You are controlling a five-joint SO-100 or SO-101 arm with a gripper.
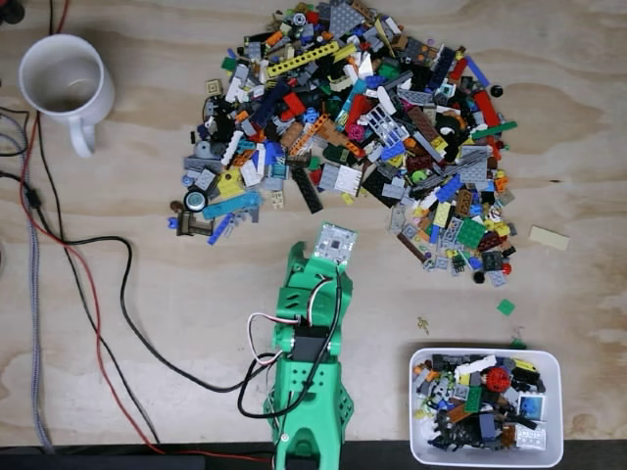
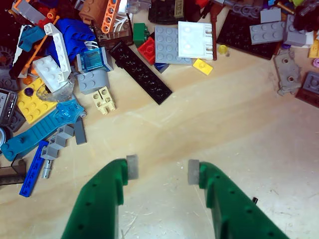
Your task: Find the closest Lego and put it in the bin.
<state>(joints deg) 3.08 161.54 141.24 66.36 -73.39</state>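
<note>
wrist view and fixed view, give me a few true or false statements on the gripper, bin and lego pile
1. The gripper is open with nothing between its fingers. True.
2. The bin is empty. False: it already holds a heap of mixed Lego pieces.
3. The mug stands inside the Lego pile. False: it stands apart, at the fixed view's upper left.
4. In the wrist view, a long black plate lies at the pile's near edge. True.
5. The gripper is over the bin. False: it points at the pile.
</note>
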